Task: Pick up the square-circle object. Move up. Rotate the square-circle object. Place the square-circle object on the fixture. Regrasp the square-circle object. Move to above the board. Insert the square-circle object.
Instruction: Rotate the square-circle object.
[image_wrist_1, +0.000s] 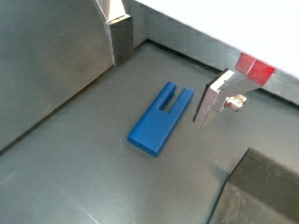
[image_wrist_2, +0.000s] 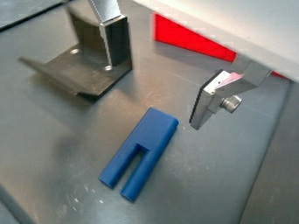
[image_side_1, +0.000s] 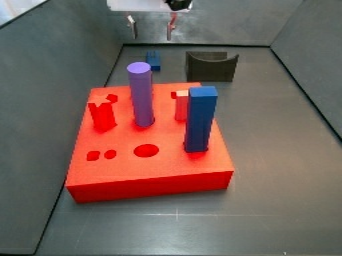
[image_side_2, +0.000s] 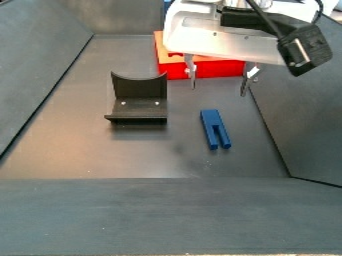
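Note:
The square-circle object (image_wrist_1: 158, 120) is a flat blue piece with a slot cut into one end, lying on the grey floor. It shows in both wrist views (image_wrist_2: 136, 154) and in both side views (image_side_2: 214, 129) (image_side_1: 152, 60). My gripper (image_wrist_1: 163, 92) hangs above it, open, with one silver finger on each side of the piece and nothing between them (image_wrist_2: 156, 94). In a side view the gripper (image_side_2: 219, 83) is a little above and behind the piece. The dark fixture (image_side_2: 136, 100) stands to one side of it. The red board (image_side_1: 147, 160) lies further off.
On the board stand a tall purple cylinder (image_side_1: 139, 92), a tall blue square post (image_side_1: 201, 118) and short red pegs (image_side_1: 102, 113). Grey walls (image_side_2: 54, 70) enclose the floor on the sides. The fixture (image_wrist_2: 79, 77) stands near one finger.

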